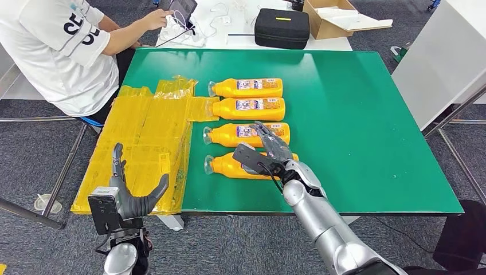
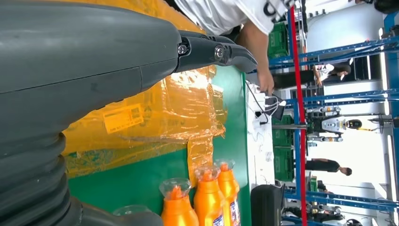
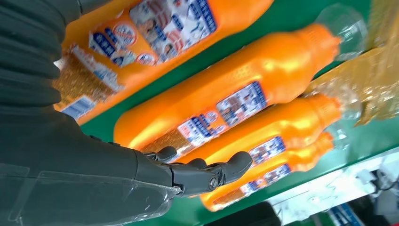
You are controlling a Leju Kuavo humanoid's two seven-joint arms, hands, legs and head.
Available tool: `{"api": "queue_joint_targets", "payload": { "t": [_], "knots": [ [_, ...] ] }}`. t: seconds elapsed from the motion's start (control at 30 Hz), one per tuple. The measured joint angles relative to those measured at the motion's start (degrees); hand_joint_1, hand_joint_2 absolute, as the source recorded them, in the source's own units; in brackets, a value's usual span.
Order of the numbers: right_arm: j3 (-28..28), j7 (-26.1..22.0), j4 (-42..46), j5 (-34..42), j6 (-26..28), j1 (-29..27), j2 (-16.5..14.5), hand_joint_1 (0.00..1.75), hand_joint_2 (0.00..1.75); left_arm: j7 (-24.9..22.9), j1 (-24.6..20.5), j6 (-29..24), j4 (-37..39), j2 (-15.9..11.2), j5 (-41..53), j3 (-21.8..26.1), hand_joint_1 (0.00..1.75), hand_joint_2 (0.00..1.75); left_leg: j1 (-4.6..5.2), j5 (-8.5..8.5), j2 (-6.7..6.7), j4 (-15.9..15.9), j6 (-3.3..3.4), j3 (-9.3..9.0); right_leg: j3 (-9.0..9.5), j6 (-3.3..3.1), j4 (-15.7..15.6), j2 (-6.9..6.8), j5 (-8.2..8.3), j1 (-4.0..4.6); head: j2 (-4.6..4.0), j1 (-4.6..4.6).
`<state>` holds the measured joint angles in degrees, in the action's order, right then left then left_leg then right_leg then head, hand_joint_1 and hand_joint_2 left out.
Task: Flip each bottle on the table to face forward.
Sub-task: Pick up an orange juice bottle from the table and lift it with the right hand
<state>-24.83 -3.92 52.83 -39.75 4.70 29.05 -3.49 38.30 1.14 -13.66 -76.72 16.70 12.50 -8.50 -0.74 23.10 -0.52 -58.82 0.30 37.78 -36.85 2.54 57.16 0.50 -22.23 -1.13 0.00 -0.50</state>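
Observation:
Several orange bottles lie on their sides in a column on the green table (image 1: 372, 126), clear caps pointing left. From far to near they are the first bottle (image 1: 246, 87), second (image 1: 249, 107), third (image 1: 232, 135) and nearest (image 1: 224, 167). My right hand (image 1: 272, 150) is spread over the nearest bottle (image 3: 155, 23), its fingertips (image 3: 235, 165) reaching above the third bottle (image 3: 235, 89), gripping nothing. My left hand (image 1: 129, 195) hangs open off the table's front left corner, fingers (image 2: 211, 52) spread above the yellow plastic, holding nothing. Printed labels show on the bottles' upper sides.
Crumpled yellow plastic sheeting (image 1: 143, 143) covers the table's left edge and hangs off it. A person in a white shirt (image 1: 57, 51) sits at the far left handling a device. A black case (image 1: 281, 27) and a cardboard box (image 1: 332, 17) stand on the white table behind.

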Motion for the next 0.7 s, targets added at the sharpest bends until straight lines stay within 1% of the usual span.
{"api": "queue_joint_targets", "payload": {
  "t": [0.3, 0.47, 0.7],
  "knots": [
    [-2.9, -0.8, 0.4, 3.2, -2.7, 0.0, 1.2, 0.00, 1.75, 0.4, -0.3, 0.0, 0.4, 0.0, 0.0, 1.1, 0.00, 1.75, 0.00, 0.00, 0.00, 0.0, 0.00, -0.01, 0.00, 0.00, 0.0, 0.00, 0.00, 0.00, 0.00, 0.00],
    [-4.5, 0.4, 1.1, 3.7, -4.2, -0.1, 3.2, 0.00, 1.75, 0.5, -0.3, 0.0, 0.5, 0.0, 0.0, 1.4, 0.00, 1.75, 0.01, 0.00, -0.01, 0.0, 0.00, 0.00, 0.00, 0.00, 0.0, 0.00, 0.00, -0.01, 0.01, 0.01],
    [-5.9, 2.1, 1.1, 3.5, -4.9, -0.1, 5.9, 0.00, 1.75, 0.5, -0.4, 0.1, 0.8, 0.0, 0.0, 2.0, 0.00, 1.75, 0.01, 0.00, -0.01, 0.0, 0.00, -0.01, -0.01, 0.00, 0.0, -0.01, 0.00, -0.01, 0.01, 0.00]
  ]
}}
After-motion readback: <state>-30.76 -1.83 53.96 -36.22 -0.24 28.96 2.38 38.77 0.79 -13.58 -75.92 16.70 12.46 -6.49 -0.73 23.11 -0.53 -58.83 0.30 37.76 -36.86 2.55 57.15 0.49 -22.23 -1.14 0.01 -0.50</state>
